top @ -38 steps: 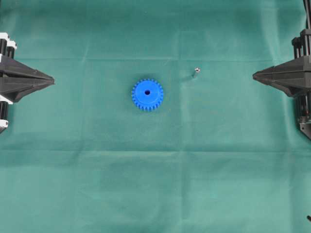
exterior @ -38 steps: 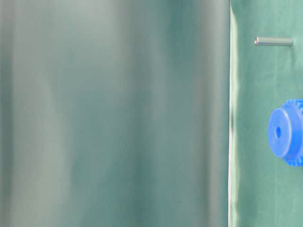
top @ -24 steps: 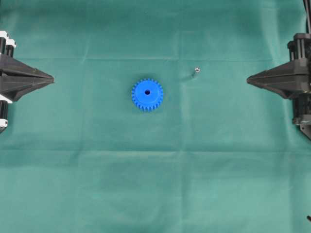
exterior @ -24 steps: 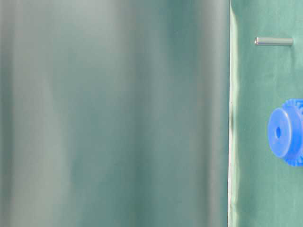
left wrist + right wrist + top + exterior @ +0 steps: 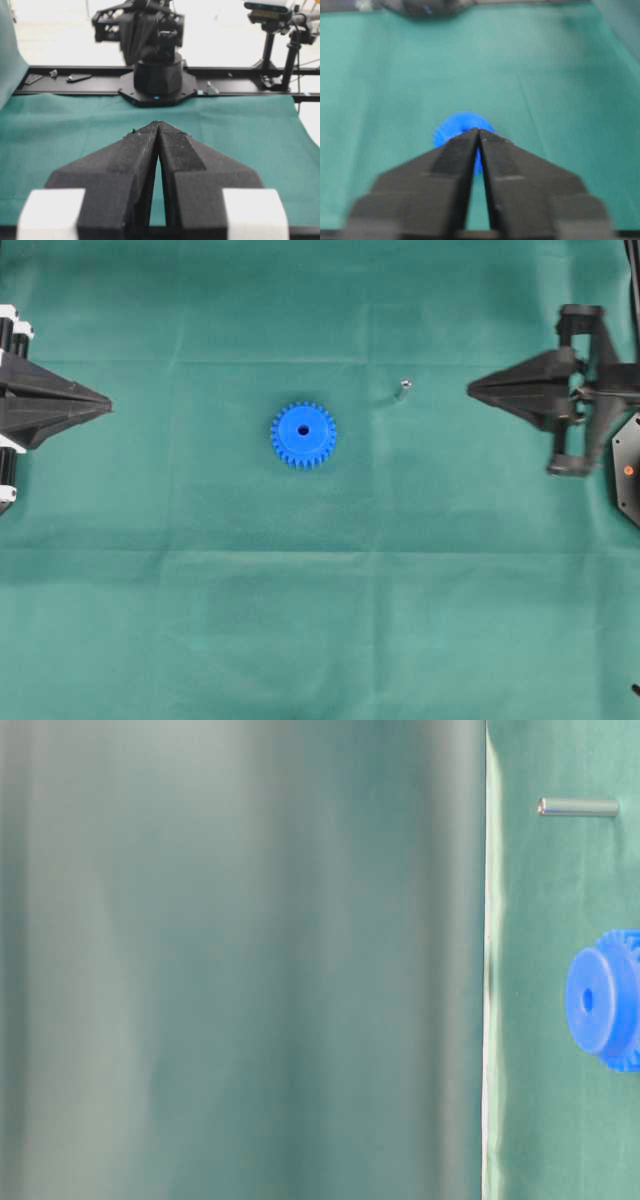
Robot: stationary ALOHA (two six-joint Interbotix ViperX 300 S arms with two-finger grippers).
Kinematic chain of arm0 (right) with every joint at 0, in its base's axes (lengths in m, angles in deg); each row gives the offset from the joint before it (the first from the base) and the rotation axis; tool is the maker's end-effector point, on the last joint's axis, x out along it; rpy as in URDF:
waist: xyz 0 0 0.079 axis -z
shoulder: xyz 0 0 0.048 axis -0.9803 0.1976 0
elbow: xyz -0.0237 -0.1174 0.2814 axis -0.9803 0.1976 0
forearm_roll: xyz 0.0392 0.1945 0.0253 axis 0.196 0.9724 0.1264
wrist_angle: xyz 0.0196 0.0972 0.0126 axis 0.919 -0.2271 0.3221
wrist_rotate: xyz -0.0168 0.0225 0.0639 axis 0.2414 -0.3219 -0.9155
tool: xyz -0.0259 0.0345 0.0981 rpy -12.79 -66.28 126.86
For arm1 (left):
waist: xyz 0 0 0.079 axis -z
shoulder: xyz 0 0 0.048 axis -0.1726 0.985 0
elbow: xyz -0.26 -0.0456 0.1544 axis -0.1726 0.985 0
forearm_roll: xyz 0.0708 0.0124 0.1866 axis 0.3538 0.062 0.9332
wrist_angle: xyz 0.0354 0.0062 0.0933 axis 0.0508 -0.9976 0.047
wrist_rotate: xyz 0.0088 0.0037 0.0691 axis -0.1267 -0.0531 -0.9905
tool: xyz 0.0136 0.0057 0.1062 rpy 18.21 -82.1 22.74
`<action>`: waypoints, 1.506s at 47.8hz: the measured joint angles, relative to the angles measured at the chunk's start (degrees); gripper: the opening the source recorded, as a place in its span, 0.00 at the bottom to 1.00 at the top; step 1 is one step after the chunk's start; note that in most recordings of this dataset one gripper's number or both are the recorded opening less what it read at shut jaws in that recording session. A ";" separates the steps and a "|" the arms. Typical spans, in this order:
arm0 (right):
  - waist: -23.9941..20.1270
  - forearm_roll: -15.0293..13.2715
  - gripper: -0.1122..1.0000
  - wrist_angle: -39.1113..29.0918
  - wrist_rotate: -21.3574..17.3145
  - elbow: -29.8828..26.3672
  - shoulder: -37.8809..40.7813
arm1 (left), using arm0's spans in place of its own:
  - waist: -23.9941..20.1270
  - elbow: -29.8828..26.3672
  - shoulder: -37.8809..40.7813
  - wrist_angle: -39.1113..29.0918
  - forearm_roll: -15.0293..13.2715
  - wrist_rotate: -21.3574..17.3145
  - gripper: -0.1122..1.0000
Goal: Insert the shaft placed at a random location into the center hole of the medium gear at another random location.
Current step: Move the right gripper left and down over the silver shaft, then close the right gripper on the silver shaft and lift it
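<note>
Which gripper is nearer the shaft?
Right. The right gripper sits just beyond the shaft; the left gripper is far off, past the medium gear.

Green cloth (image 5: 320,620) covered the work surface, with faint fold creases crossing it. In the left wrist view, a black rail (image 5: 75,85) ran along the cloth's far edge; a camera on a black stand (image 5: 270,30) stood at upper right. Background beyond was overexposed white.
</note>
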 measured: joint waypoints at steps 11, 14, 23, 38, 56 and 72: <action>3.43 0.00 0.92 5.54 0.09 -0.09 11.60 | 0.09 -0.09 0.00 -0.35 0.00 0.09 0.10; 3.96 0.00 0.88 7.65 0.09 -0.09 15.21 | 0.00 0.00 0.00 -0.53 0.00 0.09 0.10; 6.15 0.00 0.89 13.89 0.09 -0.18 23.99 | 0.00 0.00 0.09 -0.79 0.00 0.09 0.10; 7.56 0.09 0.89 18.37 0.09 -2.72 34.98 | 0.00 0.00 0.09 -0.97 0.00 0.09 0.10; 7.56 0.09 0.87 18.63 0.09 -5.01 39.55 | 0.00 0.00 0.09 -2.02 0.09 0.09 0.10; 7.65 0.09 0.29 18.63 0.09 -5.01 39.55 | 0.00 -0.09 0.09 -2.20 0.09 0.09 0.10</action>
